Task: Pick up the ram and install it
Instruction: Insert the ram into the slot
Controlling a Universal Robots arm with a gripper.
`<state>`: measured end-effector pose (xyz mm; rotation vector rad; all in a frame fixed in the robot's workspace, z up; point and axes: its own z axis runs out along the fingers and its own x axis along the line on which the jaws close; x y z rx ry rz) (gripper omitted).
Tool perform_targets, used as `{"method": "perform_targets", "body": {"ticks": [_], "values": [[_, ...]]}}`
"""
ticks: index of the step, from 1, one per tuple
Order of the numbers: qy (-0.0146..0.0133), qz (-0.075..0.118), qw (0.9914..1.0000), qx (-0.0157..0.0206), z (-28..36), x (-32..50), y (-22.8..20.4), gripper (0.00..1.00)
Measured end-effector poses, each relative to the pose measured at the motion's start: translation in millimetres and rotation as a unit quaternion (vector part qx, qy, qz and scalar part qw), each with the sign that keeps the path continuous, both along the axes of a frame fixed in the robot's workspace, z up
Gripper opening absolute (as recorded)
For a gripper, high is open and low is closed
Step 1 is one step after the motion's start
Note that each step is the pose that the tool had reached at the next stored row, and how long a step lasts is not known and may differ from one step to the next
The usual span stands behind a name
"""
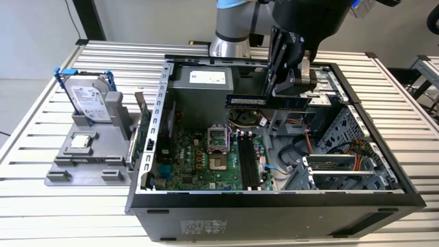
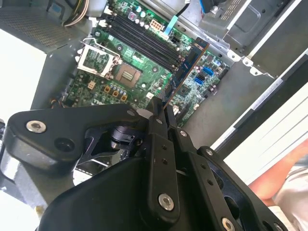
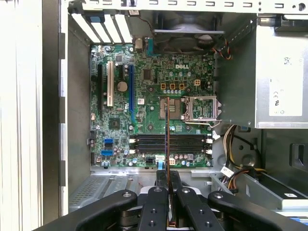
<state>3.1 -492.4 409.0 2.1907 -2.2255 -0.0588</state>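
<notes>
Several printed labels were in sight, and I leave their print unread. A white sticker [image 1: 207, 77] sat on the grey power supply [image 1: 205, 87] at the back of the open computer case [image 1: 163, 108]. A pale sticker lay on the flat face of the ram [image 1: 266, 101]. Another covered the top of the hard drive [image 1: 90, 100], which stood in its blue frame outside the case on the exterior view's left. White lettering was on the motherboard [image 3: 159, 86] beside the processor socket [image 3: 199, 108].

The gripper [image 1: 291, 94] was clamped on the ram, its two black fingers [image 3: 159, 202] pressed together near the middle of the stick. From that grip the ram reached level to both sides. It hung inside the case opening, above the motherboard and clear of it. In both wrist views the ram [image 2: 190, 67] showed edge-on, running out from the fingertips and lying crosswise to the black memory slots [image 3: 171, 143], which held no stick.

The case lay on its side on a slatted aluminium table [image 1: 41, 206]. Beside the case, under the hard drive, a grey holder [image 1: 69, 172] carried a small square processor chip [image 1: 82, 140]. Behind the table was a pale wall, and in the second wrist view a person's arm [image 2: 281, 171] showed beyond the case.
</notes>
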Motion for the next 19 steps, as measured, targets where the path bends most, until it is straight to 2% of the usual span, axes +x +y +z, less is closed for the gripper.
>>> {"method": "perform_targets", "body": {"ticks": [5, 7, 10, 11, 15, 17, 19], "values": [[0.0, 0.0, 1.0, 0.0, 0.0, 0.1, 0.3, 0.0], [0.0, 0.0, 1.0, 0.0, 0.0, 1.0, 2.7, 0.0], [0.0, 0.0, 1.0, 0.0, 0.0, 4.0, 10.8, 0.0], [0.0, 0.0, 1.0, 0.0, 0.0, 6.4, 15.0, 0.0], [0.0, 0.0, 1.0, 0.0, 0.0, 12.3, 24.5, 0.0], [0.0, 0.0, 1.0, 0.0, 0.0, 14.7, 27.9, 0.0], [0.0, 0.0, 1.0, 0.0, -0.1, 16.5, 29.6, 0.0]]}}
